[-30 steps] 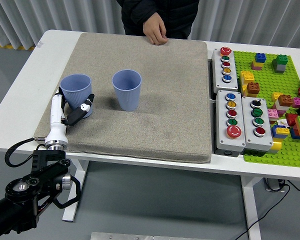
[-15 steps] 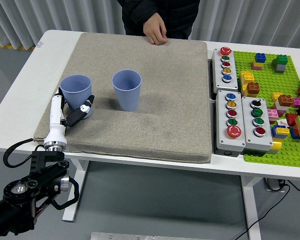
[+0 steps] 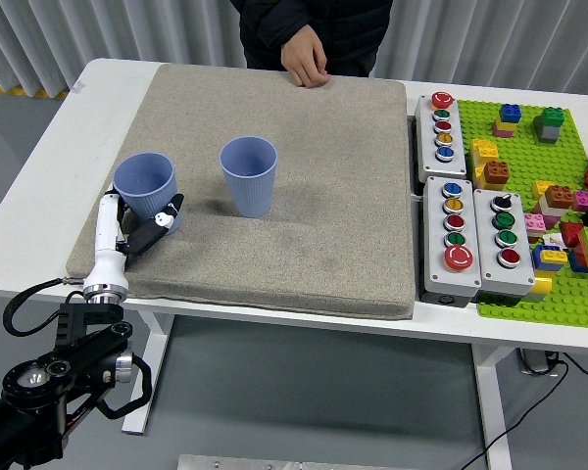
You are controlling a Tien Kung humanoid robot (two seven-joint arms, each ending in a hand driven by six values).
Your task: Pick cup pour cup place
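Observation:
Two blue ribbed cups stand on the beige mat point(image 3: 323, 206). The left cup point(image 3: 145, 184) leans slightly toward the left edge of the mat. My left hand point(image 3: 137, 223) grips its lower part, with a white thumb on the left side and a black finger on the right. The second cup point(image 3: 249, 174) stands upright and apart, a little to the right. What is inside the cups cannot be told. My right arm does not show.
A person stands at the far side, one hand point(image 3: 304, 61) resting on the mat's far edge. Button boxes point(image 3: 443, 127) point(image 3: 480, 240) lie right of the mat. Beyond them is a green brick plate point(image 3: 559, 157) with several loose bricks.
My left hand has drawn back a little toward the near left. The left cup has shifted with it and tipped slightly. The second cup and the person's hand have not moved.

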